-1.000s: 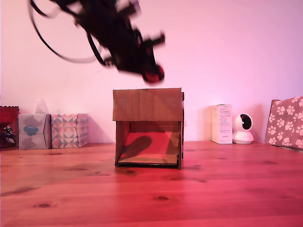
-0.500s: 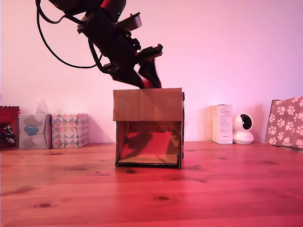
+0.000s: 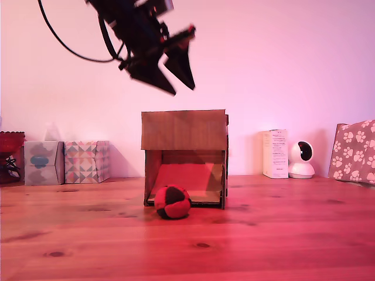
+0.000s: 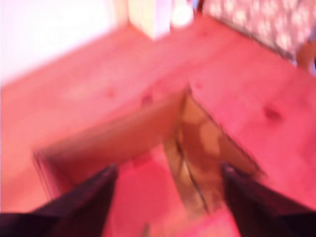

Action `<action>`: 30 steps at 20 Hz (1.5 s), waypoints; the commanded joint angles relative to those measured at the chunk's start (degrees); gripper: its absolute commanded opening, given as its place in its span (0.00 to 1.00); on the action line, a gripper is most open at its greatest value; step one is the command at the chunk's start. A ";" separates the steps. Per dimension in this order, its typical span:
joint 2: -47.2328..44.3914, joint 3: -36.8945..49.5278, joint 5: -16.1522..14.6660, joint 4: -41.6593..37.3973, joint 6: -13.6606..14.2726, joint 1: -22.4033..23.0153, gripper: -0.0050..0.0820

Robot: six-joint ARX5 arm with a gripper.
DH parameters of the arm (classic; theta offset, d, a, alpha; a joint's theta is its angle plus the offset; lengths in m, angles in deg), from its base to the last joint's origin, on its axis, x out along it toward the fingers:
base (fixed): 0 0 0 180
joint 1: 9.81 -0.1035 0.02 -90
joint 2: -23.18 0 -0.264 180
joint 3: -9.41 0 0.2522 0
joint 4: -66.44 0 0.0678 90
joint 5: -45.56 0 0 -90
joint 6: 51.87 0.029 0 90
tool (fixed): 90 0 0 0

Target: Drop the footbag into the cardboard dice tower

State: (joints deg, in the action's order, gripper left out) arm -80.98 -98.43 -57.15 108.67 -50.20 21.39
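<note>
As you scan the exterior view from its left, you meet a red container (image 3: 10,153) at the edge, then two patterned boxes (image 3: 65,162) standing on the wooden table (image 3: 263,234). Above them your gripper (image 3: 176,79) hangs in the air over the cardboard box (image 3: 184,130), its two dark fingers spread apart and holding nothing; the blurred wrist view shows the same gap, with the box's open top below. Your red and black ball (image 3: 172,202) rests on the table at the box's low front opening. Further right stand a white carton (image 3: 274,153), a small white camera (image 3: 301,159) and a paw-print box (image 3: 353,151).
</note>
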 commanded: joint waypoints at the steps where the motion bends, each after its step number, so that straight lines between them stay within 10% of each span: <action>1: 1.09 1.27 -0.48 -0.42 0.33 0.72 0.03; 15: 24.44 41.33 1.73 -35.82 -2.43 4.59 0.03; 30: 36.13 70.25 2.03 -47.95 -5.88 4.55 0.03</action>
State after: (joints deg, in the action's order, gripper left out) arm -45.99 -29.41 -55.09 61.72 -55.46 25.87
